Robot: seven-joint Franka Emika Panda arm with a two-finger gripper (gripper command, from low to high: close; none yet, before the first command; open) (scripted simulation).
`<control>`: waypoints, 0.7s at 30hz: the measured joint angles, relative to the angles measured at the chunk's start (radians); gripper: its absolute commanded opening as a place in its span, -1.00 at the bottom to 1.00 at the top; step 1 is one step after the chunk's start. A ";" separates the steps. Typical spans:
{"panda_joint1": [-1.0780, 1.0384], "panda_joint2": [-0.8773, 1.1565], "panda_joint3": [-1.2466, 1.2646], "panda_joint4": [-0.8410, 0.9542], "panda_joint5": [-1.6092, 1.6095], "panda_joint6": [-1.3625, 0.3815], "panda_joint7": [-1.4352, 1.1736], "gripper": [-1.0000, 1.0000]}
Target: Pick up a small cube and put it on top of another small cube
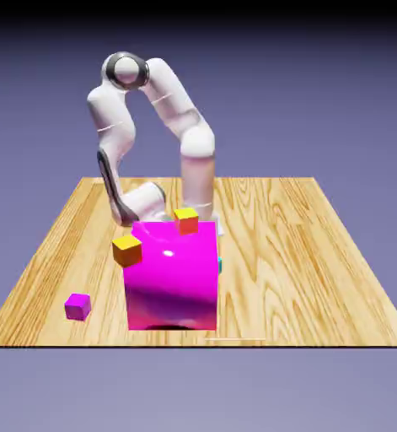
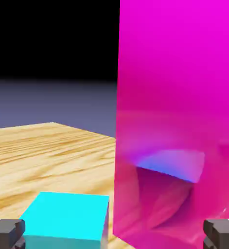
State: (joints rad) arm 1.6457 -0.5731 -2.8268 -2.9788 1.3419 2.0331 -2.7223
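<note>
— What does the arm (image 1: 163, 101) look like?
— Glossy white rounded segments, grey bands at the joints, a dark strip along one link.
— And the fingertips (image 2: 7, 232)?
— Small, blocky, dark grey.

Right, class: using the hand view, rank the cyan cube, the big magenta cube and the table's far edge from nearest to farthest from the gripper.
1. Cyan cube, between the fingertips of the gripper.
2. Magenta cube, just to its right, almost as near.
3. Table's far edge, beyond both.
</note>
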 measured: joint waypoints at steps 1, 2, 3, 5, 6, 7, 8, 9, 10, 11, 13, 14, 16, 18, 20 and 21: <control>0.035 -0.011 -0.032 -0.008 0.027 -0.009 -0.032 0.00; 0.048 -0.005 -0.068 -0.032 0.030 -0.021 -0.035 0.00; 0.049 -0.005 -0.070 -0.033 0.030 -0.022 -0.035 0.00; 0.085 -0.028 -0.070 -0.021 0.069 -0.032 -0.052 0.00; 0.121 -0.051 -0.069 -0.008 0.107 -0.041 -0.069 0.00; 0.157 -0.074 -0.069 0.005 0.145 -0.051 -0.086 0.00; 0.193 -0.098 -0.068 0.017 0.183 -0.061 -0.104 0.00; 0.230 -0.121 -0.068 0.030 0.221 -0.071 -0.121 0.00; 0.266 -0.144 -0.068 0.043 0.259 -0.080 -0.138 0.00; 0.302 -0.168 -0.067 0.055 0.298 -0.090 -0.155 0.00; 0.316 -0.176 -0.067 0.060 0.312 -0.094 -0.162 -1.00; 0.316 -0.176 -0.067 0.060 0.311 -0.094 -0.161 -1.00; 0.243 -0.130 -0.068 0.035 0.233 -0.074 -0.126 -1.00; 0.171 -0.083 -0.069 0.010 0.157 -0.054 -0.092 -1.00; 0.098 -0.037 -0.070 -0.016 0.080 -0.035 -0.057 -1.00; 0.062 -0.013 -0.070 -0.029 0.042 -0.025 -0.040 -1.00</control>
State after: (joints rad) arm 1.7080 -0.5864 -2.8968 -3.0073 1.3837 2.0081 -2.7622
